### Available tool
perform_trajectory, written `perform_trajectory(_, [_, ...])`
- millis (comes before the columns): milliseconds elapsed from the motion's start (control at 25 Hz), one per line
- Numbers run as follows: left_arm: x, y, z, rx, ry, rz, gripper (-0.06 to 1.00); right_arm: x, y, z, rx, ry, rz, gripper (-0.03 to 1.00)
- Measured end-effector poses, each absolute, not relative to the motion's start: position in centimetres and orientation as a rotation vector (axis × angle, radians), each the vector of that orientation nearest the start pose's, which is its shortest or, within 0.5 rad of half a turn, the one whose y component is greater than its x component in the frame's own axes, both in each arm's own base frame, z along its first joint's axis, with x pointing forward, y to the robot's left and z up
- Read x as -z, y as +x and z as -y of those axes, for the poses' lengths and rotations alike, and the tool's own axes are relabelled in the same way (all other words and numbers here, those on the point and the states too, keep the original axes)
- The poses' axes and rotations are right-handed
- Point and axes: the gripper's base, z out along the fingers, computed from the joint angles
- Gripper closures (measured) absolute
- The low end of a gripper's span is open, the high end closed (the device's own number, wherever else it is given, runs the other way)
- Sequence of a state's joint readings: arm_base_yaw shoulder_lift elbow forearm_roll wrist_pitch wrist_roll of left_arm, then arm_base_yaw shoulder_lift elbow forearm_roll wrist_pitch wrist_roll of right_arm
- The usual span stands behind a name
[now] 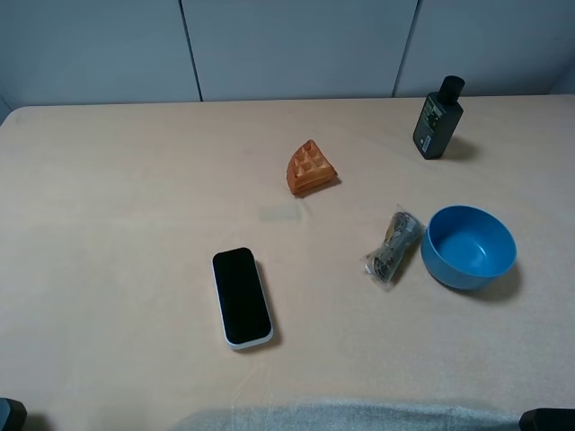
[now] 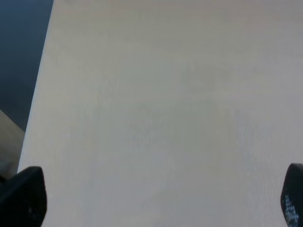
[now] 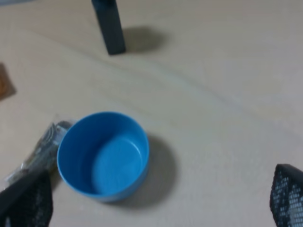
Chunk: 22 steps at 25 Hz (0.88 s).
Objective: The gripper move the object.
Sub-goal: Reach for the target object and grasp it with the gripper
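Observation:
The blue bowl (image 1: 469,247) stands upright and empty at the right of the table. In the right wrist view the bowl (image 3: 103,156) lies ahead of my right gripper (image 3: 156,201), which is open and empty, with its dark fingertips (image 3: 286,196) spread wide and apart from the bowl. My left gripper (image 2: 158,198) is open and empty over bare tabletop, and its fingertips (image 2: 23,196) show at the frame's corners. In the high view only dark corners of the arms show at the front edge, the left (image 1: 11,415) and the right (image 1: 548,419).
A crumpled clear packet (image 1: 393,247) lies just left of the bowl. An orange waffle wedge (image 1: 312,169) sits mid-table. A black phone with a white rim (image 1: 241,297) lies front centre. A dark bottle (image 1: 437,118) stands back right. The table's left edge (image 2: 35,94) shows in the left wrist view.

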<state>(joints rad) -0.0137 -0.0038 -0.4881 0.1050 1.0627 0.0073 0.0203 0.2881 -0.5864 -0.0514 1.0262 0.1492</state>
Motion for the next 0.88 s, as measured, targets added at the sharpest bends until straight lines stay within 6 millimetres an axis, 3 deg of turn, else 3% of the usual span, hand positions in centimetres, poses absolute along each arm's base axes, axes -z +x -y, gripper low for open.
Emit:
perform_trajectory(360, [-27.4,-0.4,-0.8,-0.122,0.017,-2.052,-0.05,-30.3,8.6,-0.3,-0.057,0.057,-2.427,0.28])
perform_trajectory(880, [-27.4,-0.4,-0.8,-0.122,0.017,-2.052,-0.05,-28.4,16.4,-0.9,-0.088,-0.030,-2.725,0.28])
